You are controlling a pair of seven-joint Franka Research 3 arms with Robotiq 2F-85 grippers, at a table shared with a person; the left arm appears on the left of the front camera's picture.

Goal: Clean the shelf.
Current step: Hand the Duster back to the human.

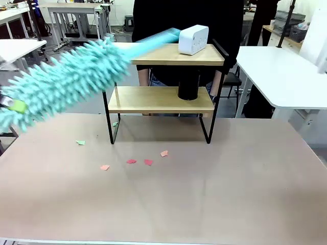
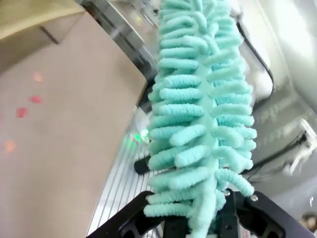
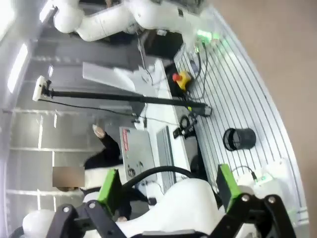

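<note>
The shelf (image 1: pixel 163 99) stands at the table's far middle, two light wooden boards in a thin black frame. A fluffy teal duster (image 1: pixel 71 79) slants from the far left edge up to the top board, its pale blue handle (image 1: pixel 161 38) ending by a white box (image 1: pixel 193 39). In the left wrist view my left gripper (image 2: pixel 198 225) is shut on the duster (image 2: pixel 198 114), which rises straight out from between the fingers. My right gripper (image 3: pixel 168 188) is open, its green pads (image 3: pixel 110 186) wide apart with nothing held.
A black cylinder (image 1: pixel 188 84) sits on the lower board. Small paper scraps lie on the table in front of the shelf: a green one (image 1: pixel 80 142) and several pink and red ones (image 1: pixel 148 162). A person in black (image 1: pixel 184 15) stands right behind the shelf.
</note>
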